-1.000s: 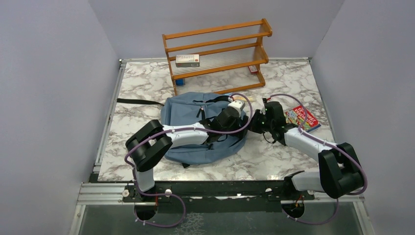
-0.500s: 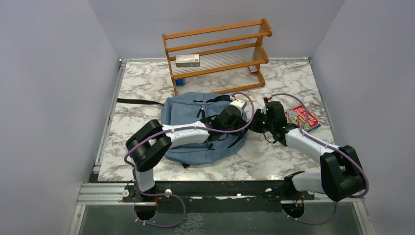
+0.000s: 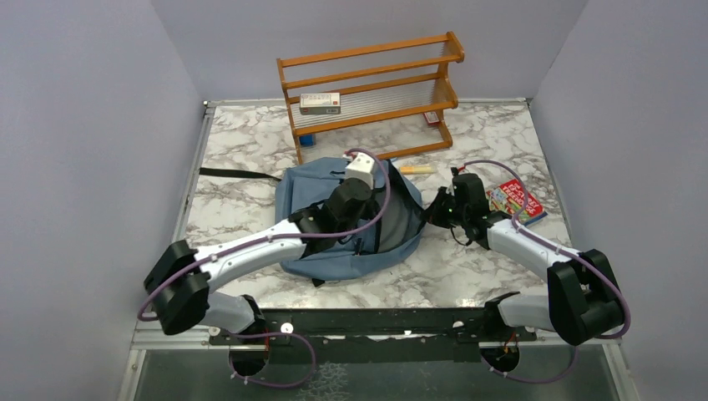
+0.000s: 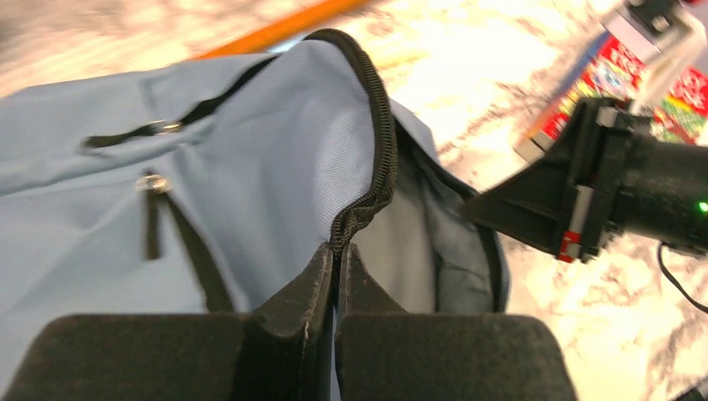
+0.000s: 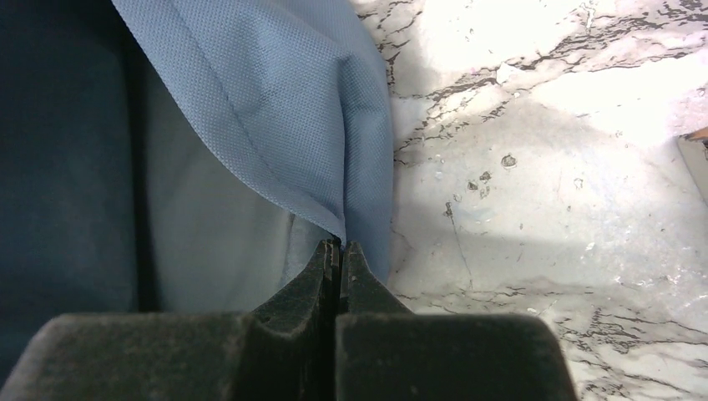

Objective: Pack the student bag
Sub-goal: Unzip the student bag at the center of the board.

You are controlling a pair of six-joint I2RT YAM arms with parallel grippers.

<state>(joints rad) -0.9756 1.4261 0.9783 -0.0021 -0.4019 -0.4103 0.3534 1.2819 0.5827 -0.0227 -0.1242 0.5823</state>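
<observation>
The student bag (image 3: 307,189), dusty blue with black zipper trim, lies flat in the middle of the table with its mouth pulled open toward the right. My left gripper (image 3: 368,200) is above it. In the left wrist view the left gripper (image 4: 337,251) is shut on the black zipper edge (image 4: 380,159) of the bag's upper flap (image 4: 250,142). My right gripper (image 3: 429,210) is at the bag's right side. It (image 5: 340,245) is shut on a fold of the blue fabric (image 5: 275,109) just above the marble. The lining shows dark between the two grips.
A wooden rack (image 3: 371,88) stands at the back with a white box (image 3: 320,103) on its lower shelf. A colourful book (image 3: 515,200) lies right of my right gripper. A thin orange stick (image 3: 416,169) lies behind the bag. A black strap (image 3: 238,174) trails left.
My left gripper has shut on the zipper edge and moved left and back, lifting the flap and widening the bag's mouth. The orange stick now shows. The right gripper has held its grip.
</observation>
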